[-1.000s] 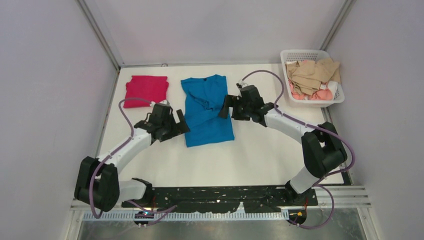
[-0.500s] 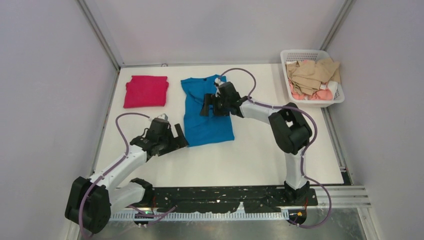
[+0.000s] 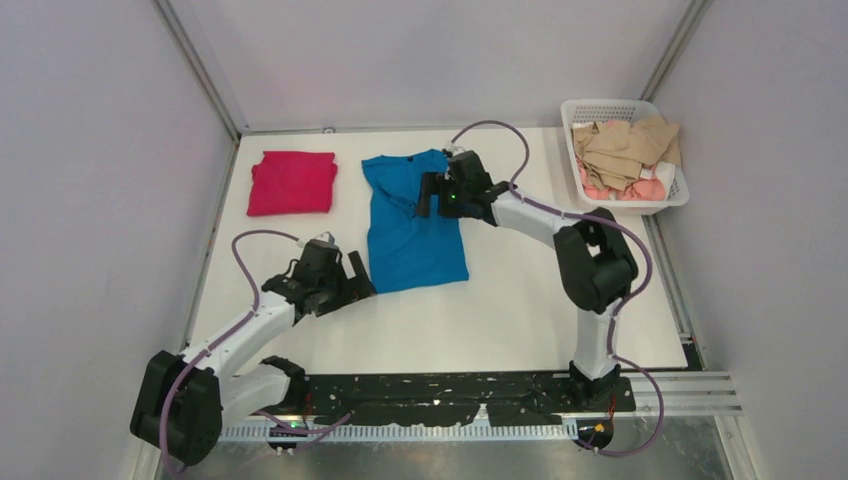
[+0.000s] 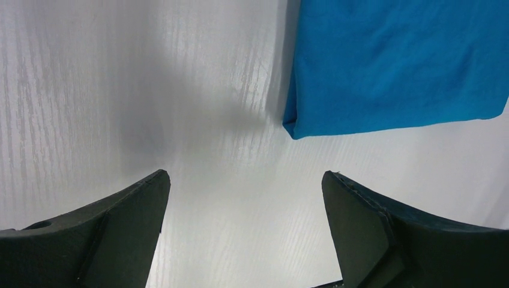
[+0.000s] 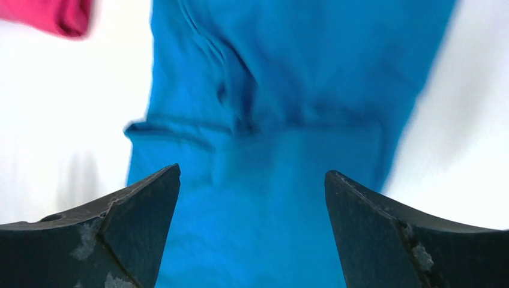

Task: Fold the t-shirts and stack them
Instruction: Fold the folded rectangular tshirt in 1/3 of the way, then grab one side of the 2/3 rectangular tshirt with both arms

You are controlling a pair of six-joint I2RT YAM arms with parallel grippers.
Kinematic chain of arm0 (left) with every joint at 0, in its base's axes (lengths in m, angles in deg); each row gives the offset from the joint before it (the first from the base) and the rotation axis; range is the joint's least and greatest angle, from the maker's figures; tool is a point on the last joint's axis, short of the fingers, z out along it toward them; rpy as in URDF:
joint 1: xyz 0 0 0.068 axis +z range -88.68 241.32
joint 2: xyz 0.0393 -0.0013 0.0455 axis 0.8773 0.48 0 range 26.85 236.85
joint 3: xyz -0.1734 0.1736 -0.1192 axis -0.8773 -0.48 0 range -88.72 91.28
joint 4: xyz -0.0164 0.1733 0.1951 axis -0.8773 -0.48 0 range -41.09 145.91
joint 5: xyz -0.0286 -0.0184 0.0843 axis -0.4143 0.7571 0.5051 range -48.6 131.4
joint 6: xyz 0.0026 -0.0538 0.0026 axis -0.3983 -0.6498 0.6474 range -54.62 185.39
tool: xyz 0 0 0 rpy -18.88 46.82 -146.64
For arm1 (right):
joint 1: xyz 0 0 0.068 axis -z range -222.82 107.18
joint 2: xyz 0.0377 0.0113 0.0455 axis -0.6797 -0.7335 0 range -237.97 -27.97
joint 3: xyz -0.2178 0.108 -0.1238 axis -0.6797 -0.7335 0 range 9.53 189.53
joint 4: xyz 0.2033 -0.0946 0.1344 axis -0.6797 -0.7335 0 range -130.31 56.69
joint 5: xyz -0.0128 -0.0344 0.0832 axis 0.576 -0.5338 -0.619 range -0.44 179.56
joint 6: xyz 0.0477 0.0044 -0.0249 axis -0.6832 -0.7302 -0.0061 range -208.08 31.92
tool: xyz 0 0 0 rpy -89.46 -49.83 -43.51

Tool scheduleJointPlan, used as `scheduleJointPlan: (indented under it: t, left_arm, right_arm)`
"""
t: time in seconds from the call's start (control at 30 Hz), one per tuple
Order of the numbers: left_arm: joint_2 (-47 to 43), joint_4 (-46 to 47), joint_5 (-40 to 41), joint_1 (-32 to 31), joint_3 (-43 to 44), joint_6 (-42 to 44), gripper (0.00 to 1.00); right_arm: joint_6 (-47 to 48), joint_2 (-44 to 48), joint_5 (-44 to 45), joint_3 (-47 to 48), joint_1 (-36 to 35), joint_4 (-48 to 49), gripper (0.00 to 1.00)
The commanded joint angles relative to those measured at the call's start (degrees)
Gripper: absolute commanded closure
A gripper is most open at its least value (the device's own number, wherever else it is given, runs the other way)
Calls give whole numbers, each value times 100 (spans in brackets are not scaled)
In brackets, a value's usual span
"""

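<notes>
Top external view had the blue t-shirt (image 3: pixel 415 235) lying lengthwise at centre frame, already narrowed to a long strip. The magenta-red t-shirt (image 3: pixel 292 183) sat as a compact square to its upper left, well apart from it on the table (image 3: pixel 520 300).

The left gripper (image 3: pixel 354 279) sat just off the blue shirt's lower left corner. Its fingers were spread wide with nothing between them, and the left wrist view showed only bare table under them. The right gripper (image 3: pixel 428 193) hung over the shirt's upper part near the collar end, jaws just as wide and empty. Its wrist view was blurred, but blue cloth filled its middle.

This looked like light, limp cotton. It would likely sag, drag and spill its layers if lifted by one point. The best hold seemed to be a pinch through every layer at the corners: the lower left corner for the left arm, the top edge for the right.

A second earlier the left gripper had been higher, beside the shirt's left edge, and it had dropped toward the corner. The right had started at the shirt's right edge, swept across the cloth, then climbed toward the top. Neither shirt had shifted.
</notes>
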Motion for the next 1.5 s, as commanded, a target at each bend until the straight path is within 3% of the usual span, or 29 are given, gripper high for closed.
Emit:
scheduleJointPlan:
  t: [0.0,0.23,0.47,0.57,0.63,0.77,0.83,0.93,1.13,1.2,1.23,1.3,1.37,1.47]
  left_arm:
    - [231,610,-36,-7,27,-286,0]
    - [820,945,-222,-51,289,-498,31]
    - [1532,1304,-317,-143,405,-635,48]
    - [1792,1373,-363,-168,477,-646,71]
    - [1913,1419,-386,-209,510,-642,99]
    - [2070,1503,-388,-282,519,-614,100]
    - [2081,1528,-361,-316,515,-612,100]
    - [2059,1581,-317,-356,499,-557,100]
    - [1943,1577,-180,-358,441,-481,100]
    - [1935,1568,-156,-358,425,-459,100]
    - [1937,1575,-166,-358,416,-443,100]
    - [1893,1663,-225,-371,369,-410,100]
    - [1753,1770,-216,-420,258,-378,100]
    - [1451,1708,-77,-559,113,-213,100]
  right_arm:
    - [4,1688,652,-1174,10,-85,5]
    - [-566,3321,1061,-3544,40,-121,5]
    - [-948,3685,619,-4430,40,276,5]
    - [-1071,3564,320,-4619,41,539,4]
    - [-1206,3433,267,-4657,41,672,2]
    - [-1566,3264,135,-4774,41,1081,0]
    - [-1792,3225,88,-4864,43,1280,4]
    - [-2047,3134,-7,-4981,29,1591,19]
    - [-2052,2776,39,-4823,18,1624,34]
    - [-2042,2642,-22,-4794,6,1669,48]
    - [-2028,2592,-40,-4794,6,1702,65]
    - [-2035,2619,0,-4822,-25,1676,87]
    - [-1990,2750,9,-4874,-55,1590,94]
    - [-1802,3041,-191,-4986,-106,1433,95]
